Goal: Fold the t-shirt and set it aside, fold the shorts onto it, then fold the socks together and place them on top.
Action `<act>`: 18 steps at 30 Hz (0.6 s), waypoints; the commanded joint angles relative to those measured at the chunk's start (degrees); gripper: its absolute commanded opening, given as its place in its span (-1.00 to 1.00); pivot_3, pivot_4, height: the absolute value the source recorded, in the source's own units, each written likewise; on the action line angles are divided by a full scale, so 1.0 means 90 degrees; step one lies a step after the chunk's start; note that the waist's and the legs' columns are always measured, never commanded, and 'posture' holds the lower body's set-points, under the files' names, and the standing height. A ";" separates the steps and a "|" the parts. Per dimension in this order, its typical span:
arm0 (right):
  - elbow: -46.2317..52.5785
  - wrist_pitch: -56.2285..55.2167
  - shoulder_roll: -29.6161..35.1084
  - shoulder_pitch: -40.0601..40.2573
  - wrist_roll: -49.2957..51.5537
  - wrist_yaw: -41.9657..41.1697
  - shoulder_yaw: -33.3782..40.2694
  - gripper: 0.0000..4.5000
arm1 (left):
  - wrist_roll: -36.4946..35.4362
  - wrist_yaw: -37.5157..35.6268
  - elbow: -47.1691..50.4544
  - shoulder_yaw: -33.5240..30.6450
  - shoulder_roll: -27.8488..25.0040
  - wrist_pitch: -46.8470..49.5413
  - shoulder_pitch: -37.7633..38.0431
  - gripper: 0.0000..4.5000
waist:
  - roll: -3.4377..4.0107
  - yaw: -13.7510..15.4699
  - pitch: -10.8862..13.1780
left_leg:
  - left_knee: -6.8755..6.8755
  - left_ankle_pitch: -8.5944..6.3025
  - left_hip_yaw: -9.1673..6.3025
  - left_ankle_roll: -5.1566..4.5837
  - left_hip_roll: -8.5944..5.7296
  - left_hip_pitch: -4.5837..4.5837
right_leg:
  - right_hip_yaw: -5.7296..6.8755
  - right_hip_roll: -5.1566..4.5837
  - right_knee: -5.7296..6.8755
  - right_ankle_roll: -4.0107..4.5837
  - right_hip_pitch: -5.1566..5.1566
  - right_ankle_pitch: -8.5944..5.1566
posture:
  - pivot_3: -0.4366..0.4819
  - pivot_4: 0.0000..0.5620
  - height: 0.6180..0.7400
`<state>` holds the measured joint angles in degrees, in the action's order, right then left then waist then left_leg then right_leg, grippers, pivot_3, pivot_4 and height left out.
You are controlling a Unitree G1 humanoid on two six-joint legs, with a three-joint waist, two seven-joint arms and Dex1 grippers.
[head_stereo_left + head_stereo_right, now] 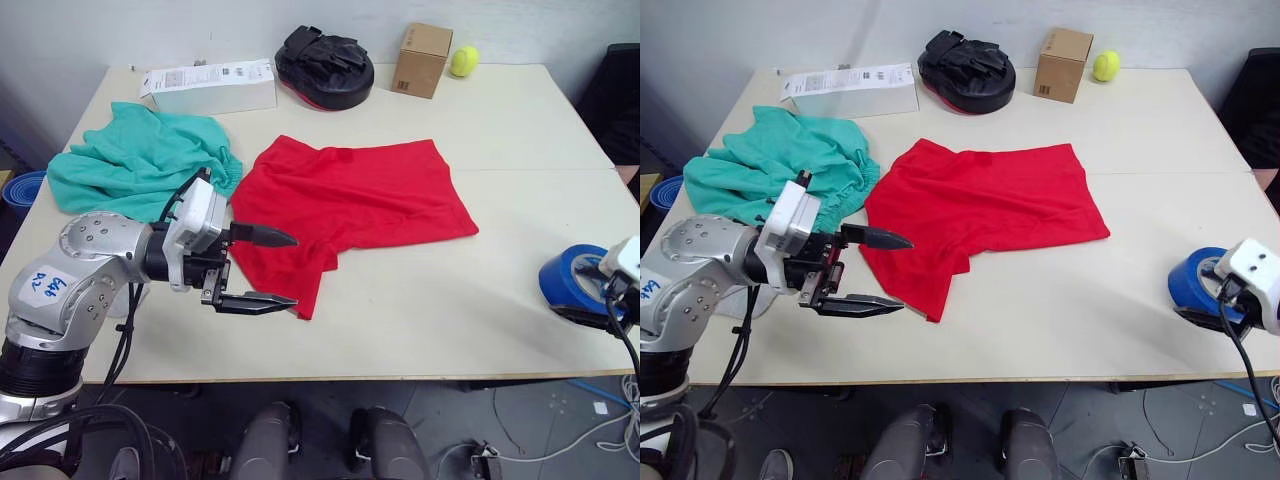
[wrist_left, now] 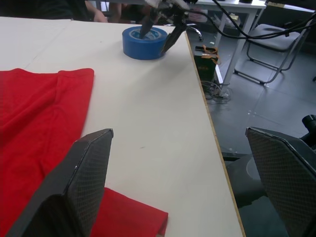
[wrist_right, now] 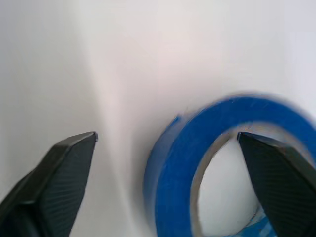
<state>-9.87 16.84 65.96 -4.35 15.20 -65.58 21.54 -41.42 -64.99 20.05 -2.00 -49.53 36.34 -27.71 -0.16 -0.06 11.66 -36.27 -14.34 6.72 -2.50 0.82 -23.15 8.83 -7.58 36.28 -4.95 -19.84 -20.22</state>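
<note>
My left claw (image 1: 285, 270) hangs released just above the t-shirt's (image 1: 360, 195) near corner, ready to pinch it for folding, while my right claw (image 3: 163, 143), also spread, straddles a blue tape roll (image 3: 217, 163).

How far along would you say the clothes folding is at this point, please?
Early. The red t-shirt lies partly folded on the table. In hand: the open left gripper hovers at its near corner, holding nothing. The right gripper is open over a blue tape roll. Left: finishing the shirt, the crumpled teal shorts, and the socks.
</note>
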 commanded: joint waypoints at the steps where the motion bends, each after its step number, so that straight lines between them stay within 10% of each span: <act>1: 0.1212 0.0818 0.0125 -0.0449 0.0981 -0.0096 0.0590 0.99 | 0.0282 0.0286 0.0283 -0.0143 -0.0183 0.0032 0.0345 1.00 | 0.0006 -0.0011 0.0000 | 0.0002 0.0000 0.0000 0.0001 0.0000 0.0000 | 0.0000 0.0000 0.0001 0.0000 -0.0002 0.0000 | -0.05 -0.47 1.00; 18: 0.4056 0.1725 -0.0296 -0.0364 0.2402 -0.0154 0.0028 0.99 | 0.2274 0.1761 -0.0218 0.1582 0.0705 -0.0077 0.0562 1.00 | -0.0006 0.0182 0.0001 | 0.0005 -0.0017 -0.0033 -0.0010 -0.0012 -0.0016 | 0.0011 -0.0004 -0.0036 -0.0019 0.0016 0.0012 | -0.05 -0.47 1.00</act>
<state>24.46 33.61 63.92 -7.83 35.95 -66.51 21.60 -22.22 -49.33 18.57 12.12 -43.66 37.49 -21.63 -0.22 1.58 11.67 -36.23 -14.48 6.42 -2.58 0.72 -23.29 8.95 -7.60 35.97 -5.12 -19.70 -20.11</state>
